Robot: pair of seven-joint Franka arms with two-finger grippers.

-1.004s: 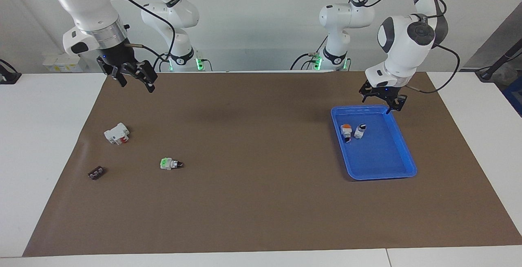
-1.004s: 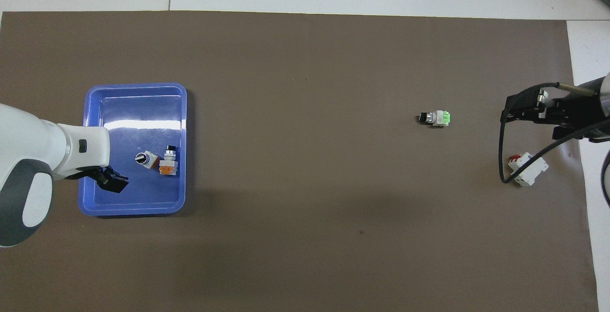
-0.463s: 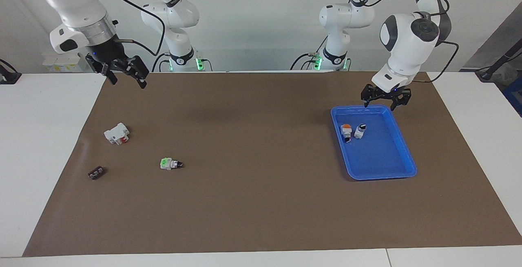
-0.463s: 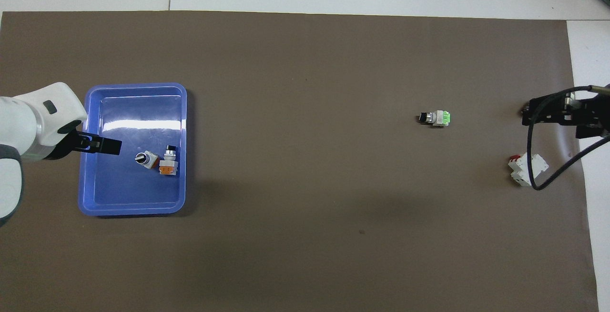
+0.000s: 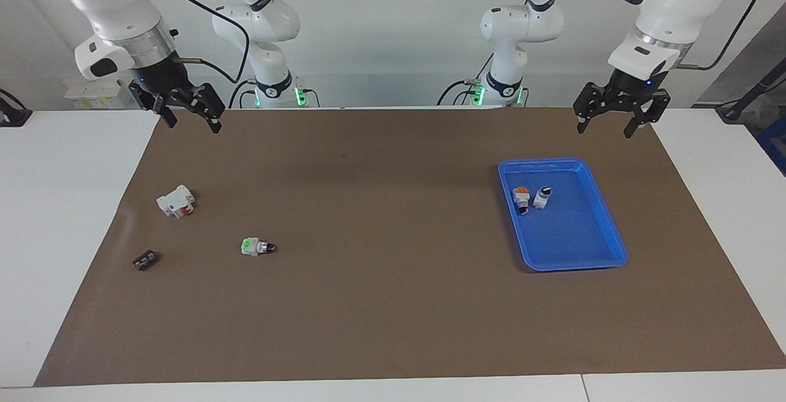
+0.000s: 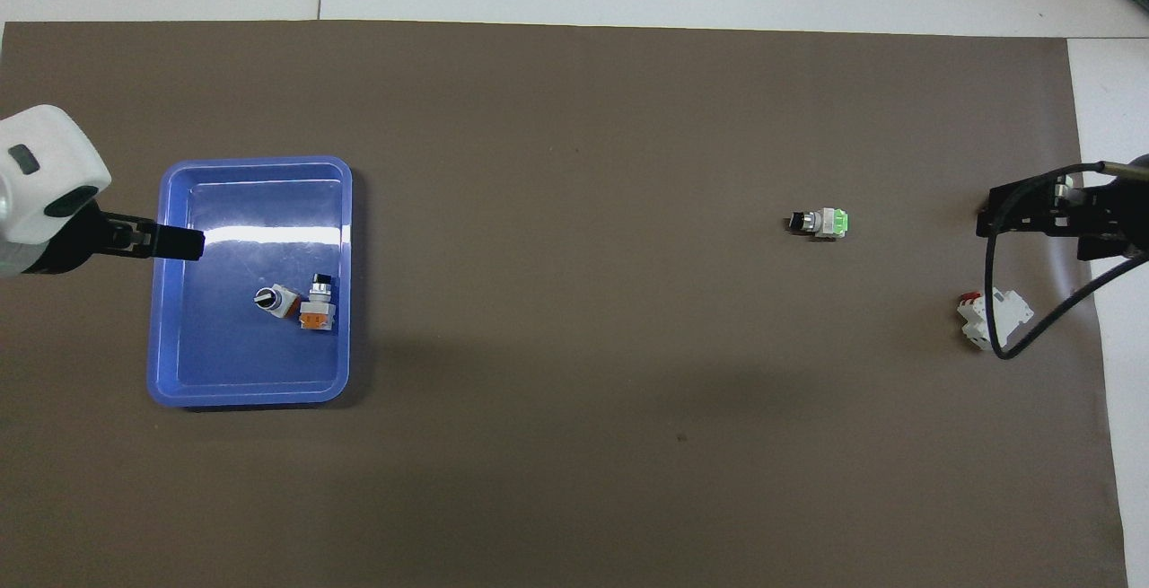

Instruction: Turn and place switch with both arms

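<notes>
The switch, with an orange end, a white body and a black knob, lies in the blue tray. It touches a second small switch. My left gripper hangs open and empty in the air over the tray's edge at the left arm's end. My right gripper also hangs open and empty, high over the mat's corner at the right arm's end.
A green-ended switch lies on the brown mat. A white block with a red part lies nearer the robots, toward the right arm's end. A small black part sits farther out.
My left gripper rose from well above the tray's rim and swung toward the left arm's end. My right gripper shifted slightly, then stayed still. The switches have not moved.
</notes>
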